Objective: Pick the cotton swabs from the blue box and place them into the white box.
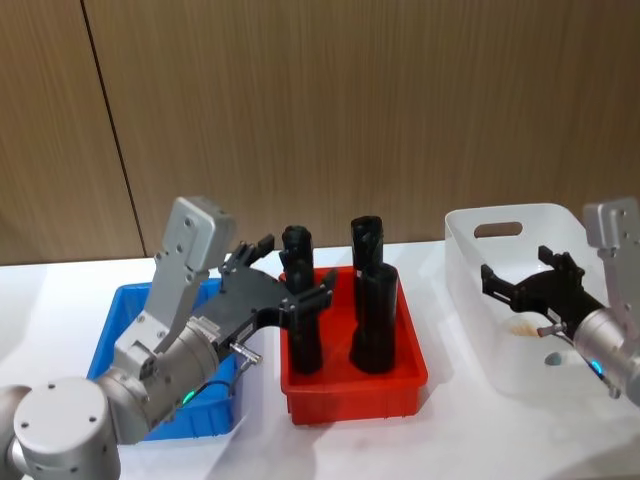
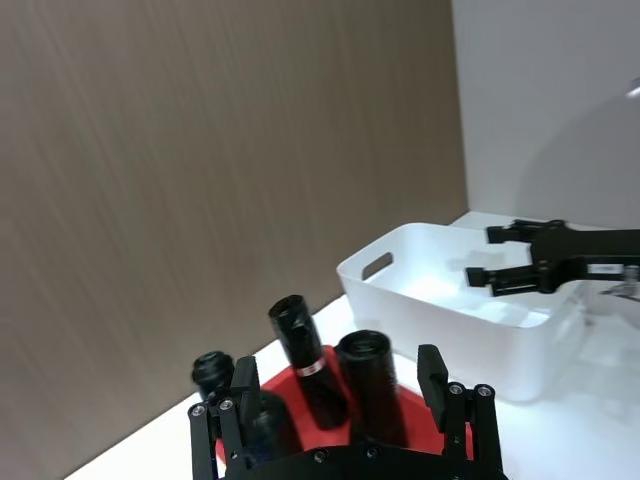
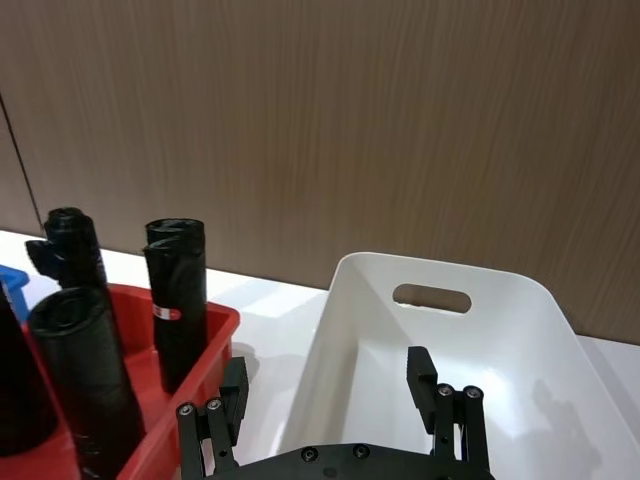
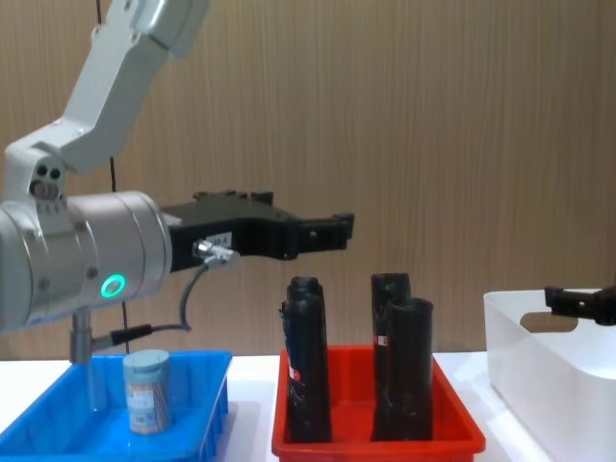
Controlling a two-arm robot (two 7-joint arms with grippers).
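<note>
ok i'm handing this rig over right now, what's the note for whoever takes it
left gripper: open, empty, raised between the blue box and the red tray.
right gripper: open, empty, over the white box.
One jar of cotton swabs stands in the blue box.
Done: a small pale item lies in the white box, possibly a jar; cannot confirm.
Left: move the blue-box jar across.

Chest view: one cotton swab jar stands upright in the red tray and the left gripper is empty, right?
No. The chest view shows the cotton swab jar standing upright in the blue box, not the red tray. The left gripper is empty.
</note>
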